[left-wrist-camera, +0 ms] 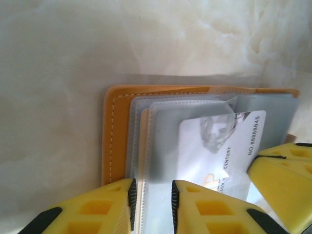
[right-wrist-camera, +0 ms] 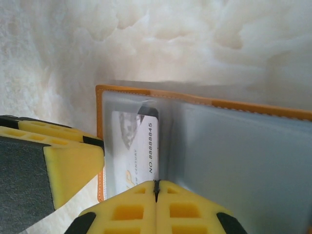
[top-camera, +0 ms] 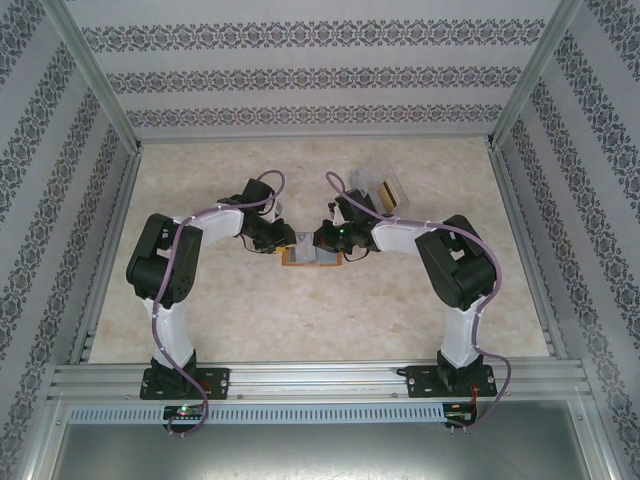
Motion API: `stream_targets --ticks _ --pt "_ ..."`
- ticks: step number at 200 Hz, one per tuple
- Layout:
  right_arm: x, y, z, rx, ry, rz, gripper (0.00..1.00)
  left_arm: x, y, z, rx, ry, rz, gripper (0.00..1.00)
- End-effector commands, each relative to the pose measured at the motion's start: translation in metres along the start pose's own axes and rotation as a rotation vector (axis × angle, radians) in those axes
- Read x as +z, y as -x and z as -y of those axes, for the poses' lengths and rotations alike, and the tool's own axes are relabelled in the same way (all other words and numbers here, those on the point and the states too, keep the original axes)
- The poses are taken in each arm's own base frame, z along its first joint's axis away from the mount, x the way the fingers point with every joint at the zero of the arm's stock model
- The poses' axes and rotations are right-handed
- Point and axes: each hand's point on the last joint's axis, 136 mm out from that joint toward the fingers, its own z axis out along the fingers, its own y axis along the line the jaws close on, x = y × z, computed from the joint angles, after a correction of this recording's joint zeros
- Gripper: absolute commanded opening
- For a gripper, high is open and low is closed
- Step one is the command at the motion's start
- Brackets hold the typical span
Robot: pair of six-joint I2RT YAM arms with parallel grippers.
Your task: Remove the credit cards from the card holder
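**Close work at the centre**

We see the orange leather-like folding card holder lying open at the middle of the counter. The left hand is released, astride a clear sleeve edge. The right hand is clenched at the pale printed plastic credit card, which is tucked in its sleeve.

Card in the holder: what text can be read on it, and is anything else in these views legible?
"NO.8888845": printed along one edge of the card, clearest in the right wrist view.
"CENTURY": small print on the same card in the left wrist view; the words before it are cut off.
Large gold letters ending in "P": on the card, partly hidden.
The holder bears no readable text, and nothing is legible in the top view.
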Motion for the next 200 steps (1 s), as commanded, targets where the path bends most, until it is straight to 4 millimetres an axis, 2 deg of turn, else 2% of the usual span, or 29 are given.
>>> stream_targets --ticks 1,45,66,110,143,200 --pt "-0.007 0.003 -0.004 -0.024 0.022 0.014 0.0 -0.013 0.001 0.012 0.044 -0.006 0.008 0.27" --pt "-0.002 0.003 -0.001 -0.016 0.016 0.008 0.0 -0.029 0.004 0.031 0.067 -0.064 0.043 0.21" --pt "0.0 0.003 0.0 -0.01 0.016 0.005 0.0 -0.027 0.002 0.037 0.052 -0.101 0.04 0.18" --pt "0.001 0.005 -0.003 -0.009 0.031 0.003 0.0 0.0 -0.005 0.025 0.019 -0.072 -0.027 0.13" --pt "-0.004 0.008 -0.02 -0.032 0.096 0.028 0.02 0.008 -0.003 0.018 0.019 -0.053 -0.024 0.11" --pt "-0.001 0.002 -0.045 -0.06 0.203 0.0 0.13 0.019 -0.009 0.006 0.007 -0.025 -0.053 0.09"
